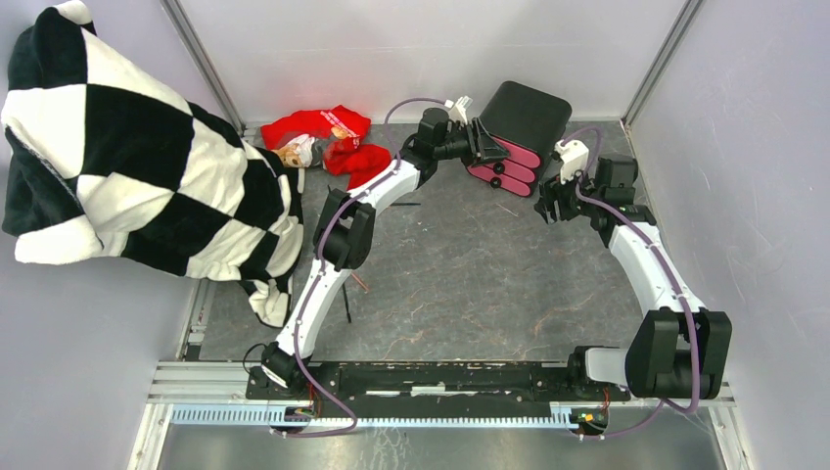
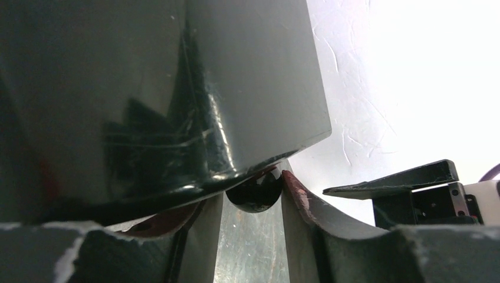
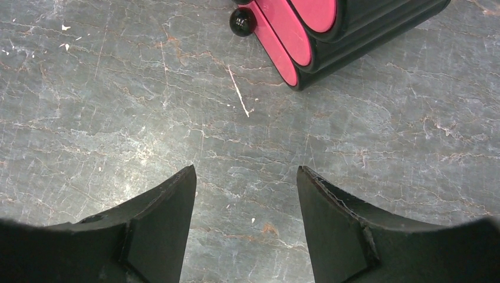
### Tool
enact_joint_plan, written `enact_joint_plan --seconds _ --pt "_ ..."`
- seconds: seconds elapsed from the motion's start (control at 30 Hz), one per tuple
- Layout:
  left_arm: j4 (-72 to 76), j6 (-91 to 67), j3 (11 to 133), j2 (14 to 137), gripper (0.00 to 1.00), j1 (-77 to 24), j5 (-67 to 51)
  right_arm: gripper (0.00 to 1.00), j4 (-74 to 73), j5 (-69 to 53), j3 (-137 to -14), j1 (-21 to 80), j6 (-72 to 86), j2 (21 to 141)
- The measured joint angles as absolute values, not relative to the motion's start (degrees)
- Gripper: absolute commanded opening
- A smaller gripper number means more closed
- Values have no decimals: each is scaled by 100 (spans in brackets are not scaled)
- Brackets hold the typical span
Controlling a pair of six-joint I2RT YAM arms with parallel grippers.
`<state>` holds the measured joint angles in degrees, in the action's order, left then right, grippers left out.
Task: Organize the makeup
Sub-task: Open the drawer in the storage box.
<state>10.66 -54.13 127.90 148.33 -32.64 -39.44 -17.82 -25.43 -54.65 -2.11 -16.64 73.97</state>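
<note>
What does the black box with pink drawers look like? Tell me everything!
The box looks like shiny black plastic with rounded corners. It has three pink drawers with round black knobs. It sits at the far side of the table. The left gripper straddles one of the knobs.

Cropped box (image 2: 177,88), unreadable makeup (image 1: 294,152)
The box runs off the left wrist view's top and left, covering part of the knob (image 2: 255,196) at the left gripper (image 2: 253,186); contact unclear. The makeup by the cloth (image 1: 364,157) is too small to sort.
</note>
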Motion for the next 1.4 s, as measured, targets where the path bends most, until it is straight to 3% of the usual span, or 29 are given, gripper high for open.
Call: enact_joint_plan --seconds 0.3,0.6,0.73,0.97,1.17,1.4 --pt "1221 -5658 12733 14846 23 -3253 -4071 70 -1756 -2569 -5446 -274 -1660 7297" --pt "1619 -5760 11115 13900 22 -3232 -4254 70 -1691 -2530 -5391 -274 -1737 7194" --pt "1747 -5704 9933 13137 32 -3232 -4272 70 -1678 -2517 -5384 -274 -1782 7194" --pt "1723 -5323 8451 12149 97 -3247 -4416 70 -1680 -2523 -5384 -274 -1813 7194" --pt "998 -4407 7944 11681 100 -3264 -4473 70 -1682 -2556 -5384 -274 -1828 7194" --pt "-395 -2281 7413 10820 100 -2978 -4338 70 -1691 -2871 -5384 -274 -1931 7194"
